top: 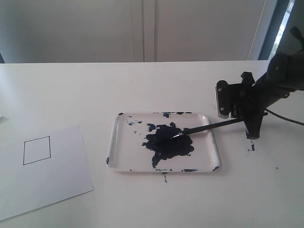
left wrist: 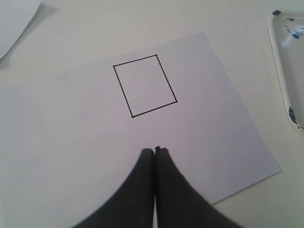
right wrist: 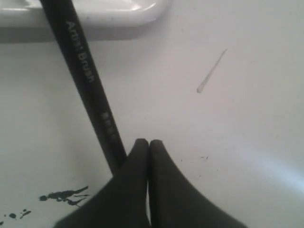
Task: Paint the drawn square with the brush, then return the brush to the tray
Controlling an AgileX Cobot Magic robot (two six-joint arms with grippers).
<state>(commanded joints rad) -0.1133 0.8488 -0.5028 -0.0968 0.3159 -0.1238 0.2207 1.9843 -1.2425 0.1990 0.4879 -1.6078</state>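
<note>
Right gripper [right wrist: 148,142] and left gripper [left wrist: 155,151] clenched, brush [top: 213,125] tip in the tray [top: 126,152]
The right jaws press together with nothing seen between the tips; the brush handle slips behind one finger [right wrist: 128,190], and whether it is pinched I cannot tell. From there the brush runs toward 9 o'clock over the tray rim, tip in the dark paint blob [top: 166,145]. The left jaws, empty, are held high, facing toward the white paper [top: 57,185] at the tray's 8 o'clock, its drawn square [top: 37,150] blank

brush [right wrist: 84,83]: rear end hidden behind right end effector [right wrist: 149,141] | tray [left wrist: 281,71]: cropped at edge
</note>
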